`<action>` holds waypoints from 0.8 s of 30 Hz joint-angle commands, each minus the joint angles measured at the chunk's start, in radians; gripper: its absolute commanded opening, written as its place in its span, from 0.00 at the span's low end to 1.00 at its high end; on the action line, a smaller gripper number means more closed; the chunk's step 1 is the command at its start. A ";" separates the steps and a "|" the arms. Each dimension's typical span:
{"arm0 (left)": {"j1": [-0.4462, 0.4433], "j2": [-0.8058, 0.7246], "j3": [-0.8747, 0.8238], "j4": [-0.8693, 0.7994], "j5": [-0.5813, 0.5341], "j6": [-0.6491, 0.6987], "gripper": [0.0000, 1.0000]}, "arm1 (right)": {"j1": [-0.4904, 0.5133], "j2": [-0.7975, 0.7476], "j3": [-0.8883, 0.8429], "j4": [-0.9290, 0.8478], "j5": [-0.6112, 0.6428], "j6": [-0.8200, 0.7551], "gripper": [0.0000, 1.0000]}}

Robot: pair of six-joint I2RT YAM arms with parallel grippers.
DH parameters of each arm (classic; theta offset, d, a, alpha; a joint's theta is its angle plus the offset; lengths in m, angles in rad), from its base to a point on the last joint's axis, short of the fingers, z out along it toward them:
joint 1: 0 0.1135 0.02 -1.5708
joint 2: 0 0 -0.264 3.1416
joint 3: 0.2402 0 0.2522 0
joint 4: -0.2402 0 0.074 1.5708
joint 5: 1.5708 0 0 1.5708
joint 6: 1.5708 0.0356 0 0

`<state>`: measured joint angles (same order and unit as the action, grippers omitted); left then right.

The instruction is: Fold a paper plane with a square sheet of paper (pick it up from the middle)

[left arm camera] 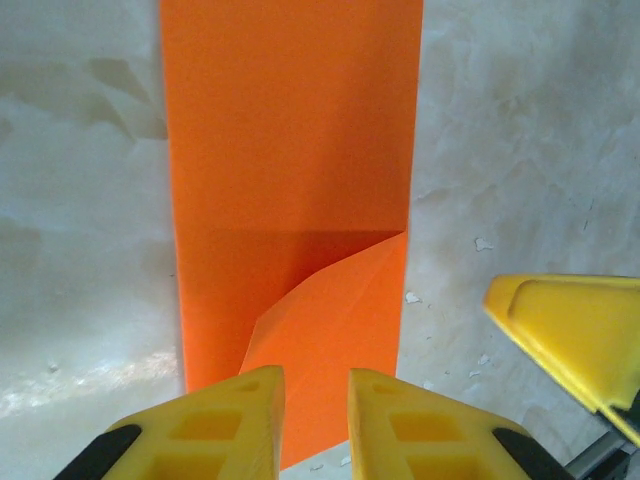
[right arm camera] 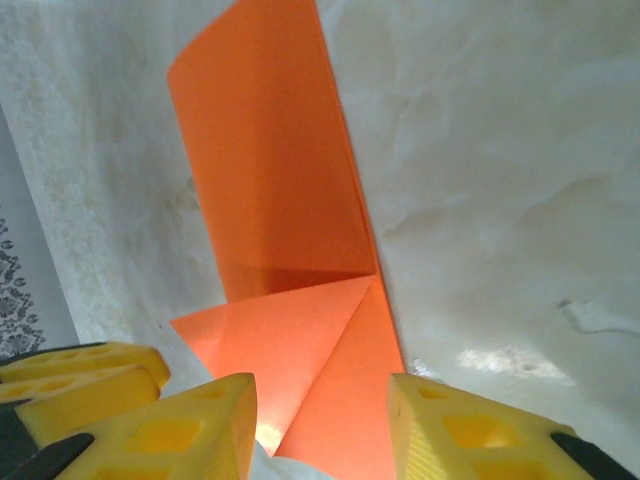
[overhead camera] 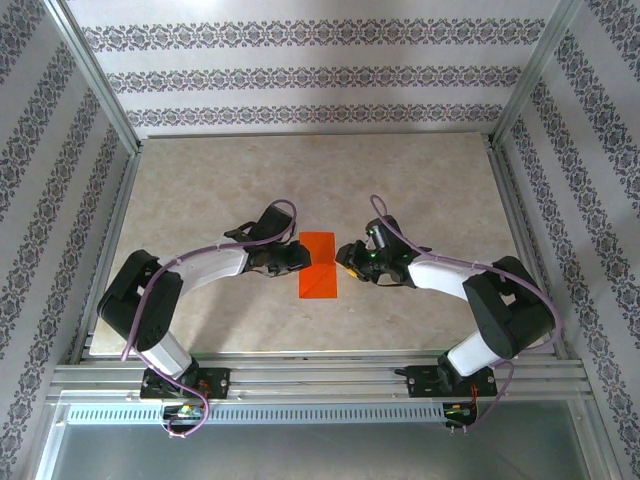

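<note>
Orange paper [left arm camera: 290, 150], far end cropped at left wrist, lay folded narrow. Your left gripper [left arm camera: 316, 420] and right gripper [right arm camera: 322, 430] gaped empty.

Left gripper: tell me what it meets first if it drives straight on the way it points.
The folded bright orange-red paper sheet, its raised corner flap lying just ahead of the left gripper; height over it is unclear.
</note>
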<state>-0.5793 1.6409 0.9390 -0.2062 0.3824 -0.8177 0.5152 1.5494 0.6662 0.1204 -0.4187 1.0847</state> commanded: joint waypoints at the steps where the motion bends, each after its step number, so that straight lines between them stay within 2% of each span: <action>1: 0.008 0.042 0.020 0.077 0.051 -0.017 0.22 | 0.026 0.033 0.007 0.032 0.018 0.058 0.40; 12: 0.013 0.116 0.049 0.012 -0.049 0.025 0.14 | 0.051 0.072 0.023 0.033 0.023 0.084 0.42; 24: 0.021 0.157 0.026 -0.004 -0.102 -0.027 0.09 | 0.063 0.082 0.039 0.036 0.043 0.121 0.42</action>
<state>-0.5732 1.7874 0.9730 -0.1783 0.3107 -0.8211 0.5674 1.6135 0.6754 0.1474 -0.4000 1.1851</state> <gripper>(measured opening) 0.091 0.424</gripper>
